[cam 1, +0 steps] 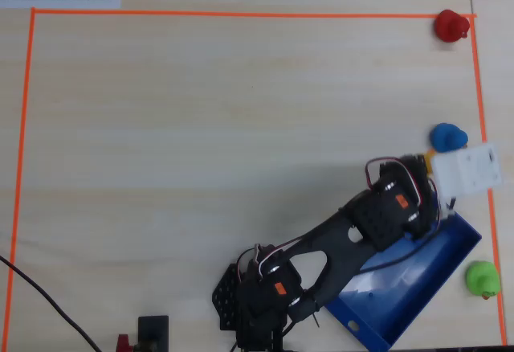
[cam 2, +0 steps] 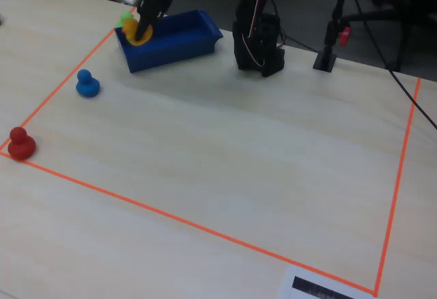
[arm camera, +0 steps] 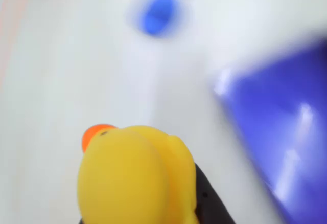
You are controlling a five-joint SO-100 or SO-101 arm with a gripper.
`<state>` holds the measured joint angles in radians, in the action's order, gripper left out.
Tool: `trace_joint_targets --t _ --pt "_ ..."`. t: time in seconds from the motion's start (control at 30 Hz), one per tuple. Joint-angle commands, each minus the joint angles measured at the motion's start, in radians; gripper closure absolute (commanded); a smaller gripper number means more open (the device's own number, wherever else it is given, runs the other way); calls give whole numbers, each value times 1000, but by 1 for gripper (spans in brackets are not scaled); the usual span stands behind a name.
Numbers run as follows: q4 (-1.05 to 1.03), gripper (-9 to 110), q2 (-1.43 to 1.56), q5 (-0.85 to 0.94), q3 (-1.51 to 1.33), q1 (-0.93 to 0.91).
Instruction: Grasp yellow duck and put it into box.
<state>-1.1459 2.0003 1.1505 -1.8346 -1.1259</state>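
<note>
yellow duck held at the corner of the blue tray

in the fixed view, going left to right, a small red rubber duck sits at the near-left corner of the orange tape line on the pale wooden desk. a small blue rubber duck stands further up that side, apart from it. next comes the end effector, closed on the small rounded yellow rubber duck, which hangs at the left end of the shallow rectangular blue plastic box; whether the duck touches the box wall cannot be told. a sliver of a green rubber duck shows just behind. right of the box stands the black arm base.

in the wrist view the yellow duck fills the lower left with its orange beak pointing up-left, a dark finger touching its right side, and the blurred box to the right.

in the overhead view the white camera housing covers the duck, between the blue duck and the box.
</note>
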Motion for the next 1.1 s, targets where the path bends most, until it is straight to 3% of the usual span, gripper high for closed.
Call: trace_joint_targets --t 0.0,0.33,0.53,0.7,1.07 --pt "-152 101 167 77 -80 -215" --pt "-61 101 282 107 -233 -304" --pt "164 101 117 5 -173 -304" --pt "173 101 -49 -17 -44 -307" --pt "270 96 -172 49 -80 -319"
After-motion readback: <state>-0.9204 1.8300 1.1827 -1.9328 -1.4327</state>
